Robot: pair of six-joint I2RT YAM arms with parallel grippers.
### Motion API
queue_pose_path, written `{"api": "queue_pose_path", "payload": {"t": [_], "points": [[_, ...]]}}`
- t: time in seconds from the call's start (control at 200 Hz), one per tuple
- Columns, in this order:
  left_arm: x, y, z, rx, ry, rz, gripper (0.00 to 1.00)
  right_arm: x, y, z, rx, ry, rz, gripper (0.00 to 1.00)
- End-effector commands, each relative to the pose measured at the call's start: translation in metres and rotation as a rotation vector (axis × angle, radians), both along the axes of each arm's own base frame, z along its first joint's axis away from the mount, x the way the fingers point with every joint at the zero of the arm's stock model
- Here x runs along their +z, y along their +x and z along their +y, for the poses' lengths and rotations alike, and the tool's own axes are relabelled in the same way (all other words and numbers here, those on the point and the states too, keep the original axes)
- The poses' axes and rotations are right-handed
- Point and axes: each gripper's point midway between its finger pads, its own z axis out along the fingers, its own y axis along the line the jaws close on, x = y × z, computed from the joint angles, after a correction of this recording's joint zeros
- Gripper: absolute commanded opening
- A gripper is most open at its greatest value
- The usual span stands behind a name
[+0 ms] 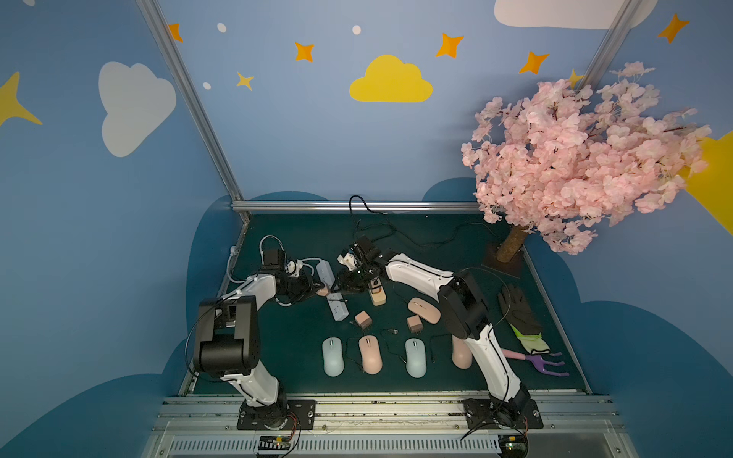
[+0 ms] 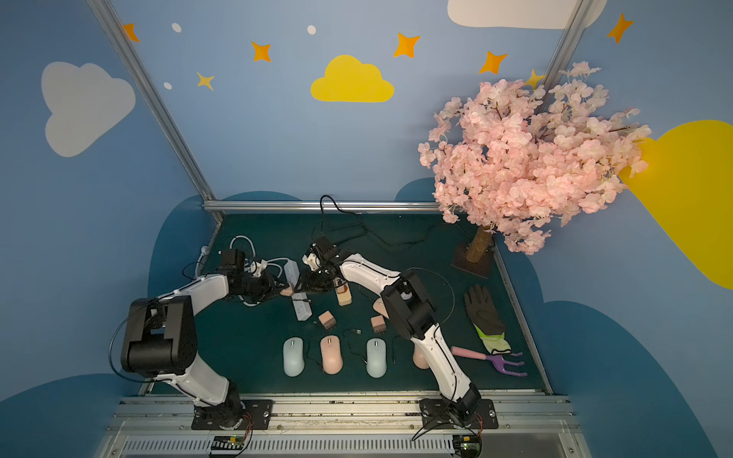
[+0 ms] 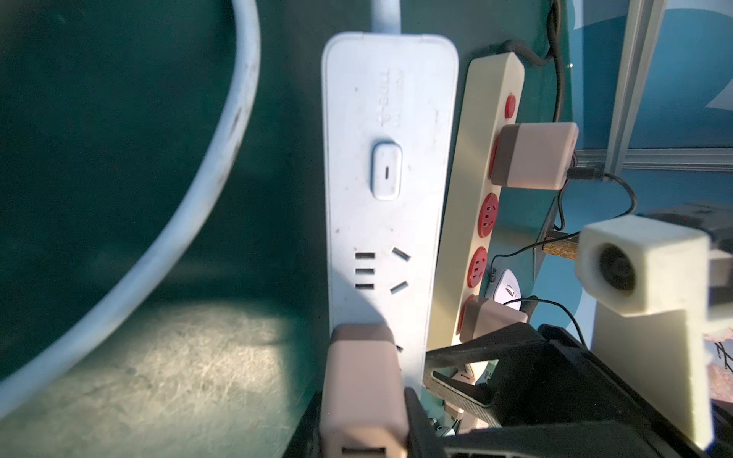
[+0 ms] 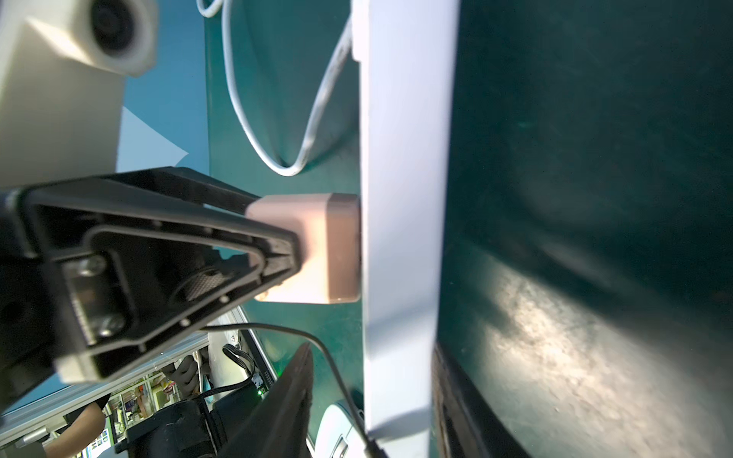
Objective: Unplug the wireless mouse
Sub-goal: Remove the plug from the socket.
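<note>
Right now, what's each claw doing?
Left claw: closed on the pink charger plugged into the white power strip.
Right claw: open, astride the power strip, one finger clear of it.

Embossed lettering on white power strip, too blurred to read; no other text legible.

High top views face downward; close wrist views share the power strip.

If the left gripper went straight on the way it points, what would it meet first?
The white power strip: the left gripper is clamped on the pink charger, which sits against the strip's face, so it likely has no free travel.
</note>
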Motion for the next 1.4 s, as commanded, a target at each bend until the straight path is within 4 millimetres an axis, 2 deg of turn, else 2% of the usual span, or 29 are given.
{"api": "queue_pose_path", "payload": {"t": [0.0,0.295,0.425,0.546,0.686,1.006,1.136,1.191,1.317,1.397], "points": [[0.024,0.004,-0.008,-0.036,-0.050,-0.090,0.04,-0.015,0.001,-0.005,-0.002,-0.036,0.033,0.48],[0.027,0.004,-0.012,-0.046,-0.071,-0.104,0.03,-0.012,0.007,0.000,-0.005,-0.004,0.048,0.43],[0.027,0.004,-0.013,-0.046,-0.071,-0.104,0.03,-0.010,0.010,0.001,-0.008,0.004,0.051,0.33],[0.027,0.004,-0.013,-0.046,-0.070,-0.104,0.03,-0.012,0.008,0.000,-0.006,0.002,0.057,0.30],[0.029,0.002,-0.012,-0.042,-0.063,-0.108,0.04,-0.012,0.010,-0.004,-0.025,-0.006,0.055,0.22],[0.049,0.000,0.013,0.075,-0.021,-0.137,0.03,-0.025,0.021,-0.033,-0.115,-0.165,0.011,0.05],[0.059,0.000,0.019,0.117,-0.059,-0.171,0.04,-0.023,0.021,-0.033,-0.115,-0.164,0.011,0.02],[0.061,-0.002,0.018,0.100,0.001,-0.176,0.04,-0.020,0.021,-0.031,-0.113,-0.160,0.006,0.00],[0.069,-0.015,0.013,0.004,0.302,-0.184,0.04,-0.010,0.020,-0.025,-0.106,-0.145,-0.010,0.00],[0.077,-0.017,0.011,-0.010,0.325,-0.199,0.04,-0.002,0.021,-0.023,-0.110,-0.123,-0.018,0.00]]}}
